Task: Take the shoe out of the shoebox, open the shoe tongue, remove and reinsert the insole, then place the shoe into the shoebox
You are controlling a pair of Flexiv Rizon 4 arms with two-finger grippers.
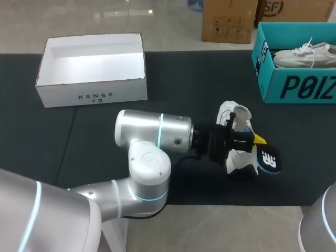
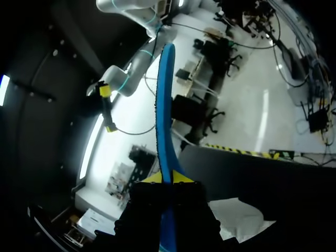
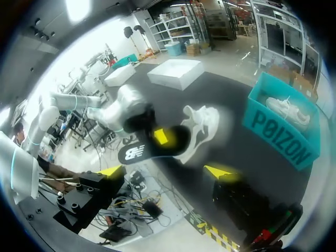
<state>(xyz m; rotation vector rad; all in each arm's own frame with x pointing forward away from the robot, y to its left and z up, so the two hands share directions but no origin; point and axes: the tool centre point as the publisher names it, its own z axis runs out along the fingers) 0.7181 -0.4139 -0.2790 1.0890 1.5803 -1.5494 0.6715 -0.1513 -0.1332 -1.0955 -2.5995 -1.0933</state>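
Left gripper [image 1: 255, 139] is pictured with its yellow tips pressed onto the insole [image 1: 266, 159], which is pinched from both sides and held out over the near part of the dark mat [image 1: 184, 79]. In the left wrist view the insole is seen edge-on, a thin blue blade rising straight ahead from between the fingers. The white shoe [image 1: 236, 118] is shown lying on the mat directly under and just beyond that gripper; whether the insole touches it cannot be told. The right gripper [image 3: 165, 170] is seen in its own wrist view with its fingers spread wide, held off the table's near edge and well apart from the shoe. Farther back, at the left, the white shoebox [image 1: 92, 68] is set open on the mat's far edge. At the far right, a teal box [image 1: 294, 86] is placed, and a second pale shoe [image 1: 302, 55] is seen lying inside it.
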